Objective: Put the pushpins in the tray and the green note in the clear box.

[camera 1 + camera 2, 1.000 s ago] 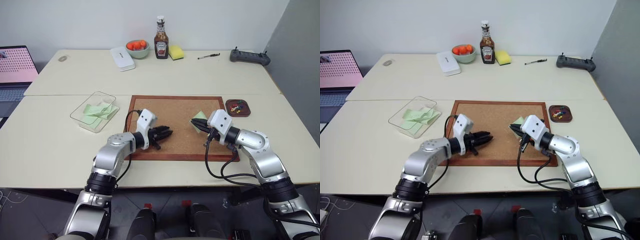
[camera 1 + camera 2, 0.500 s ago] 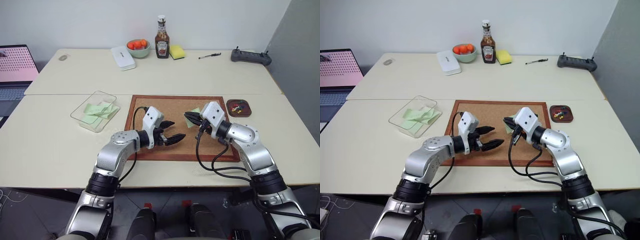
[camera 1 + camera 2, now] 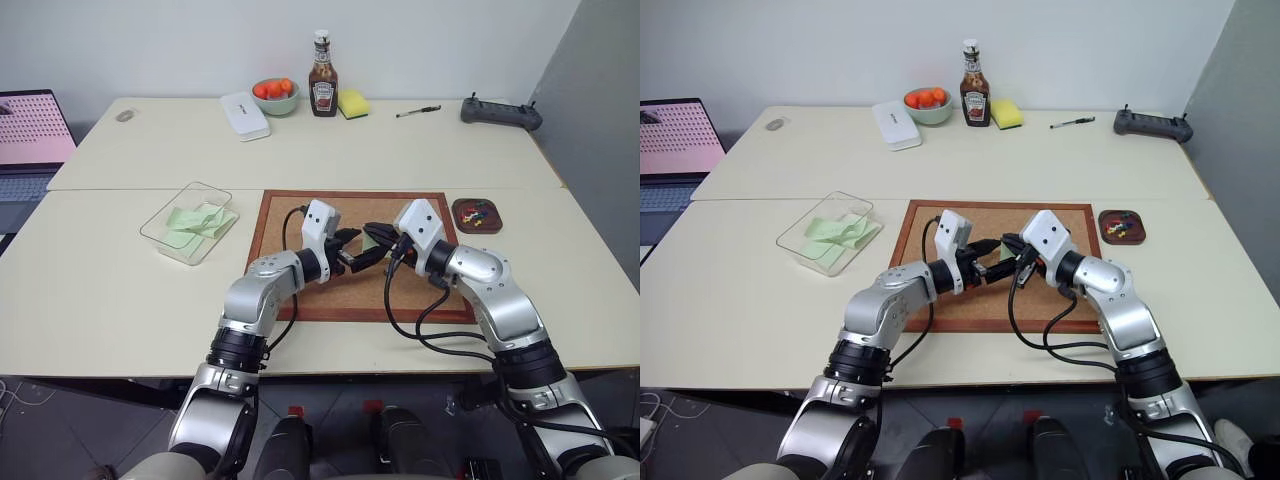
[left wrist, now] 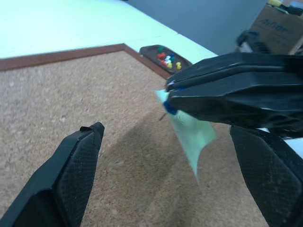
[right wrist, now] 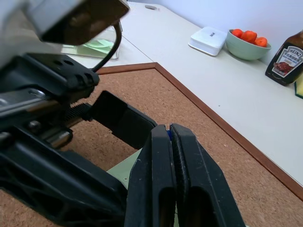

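Above the middle of the wood-framed brown corkboard (image 3: 352, 250), in the left eye view, the two grippers meet tip to tip. The right gripper (image 3: 371, 233) is clamped shut on a blue-headed pushpin with a small pale green square paper note (image 3: 369, 241) hanging from it, while the left gripper (image 3: 357, 258) stands spread wide, one finger to each side of the note, grasping nothing. Well to the left of the board sits the shallow transparent plastic box (image 3: 190, 222), holding several pale green notes (image 3: 196, 218). Just off the board's far right corner lies the small dark reddish-brown tray (image 3: 476, 215), with a cluster of mixed-colour pushpins (image 3: 478, 210) in it.

In the left wrist view, the left gripper's two black fingers (image 4: 73, 177) are far apart and empty. Between them hangs the green note (image 4: 191, 136), curled, clear of the cork, pierced by the blue pushpin (image 4: 169, 109) pinched at the right gripper's tip (image 4: 173, 92). Beyond, the tray (image 4: 163, 56) shows red, green, yellow and blue pinheads inside.

In the right wrist view, the right gripper's fingers (image 5: 163, 137) are pressed together, a sliver of blue between them, and the left gripper's finger (image 5: 123, 119) lies close in front.
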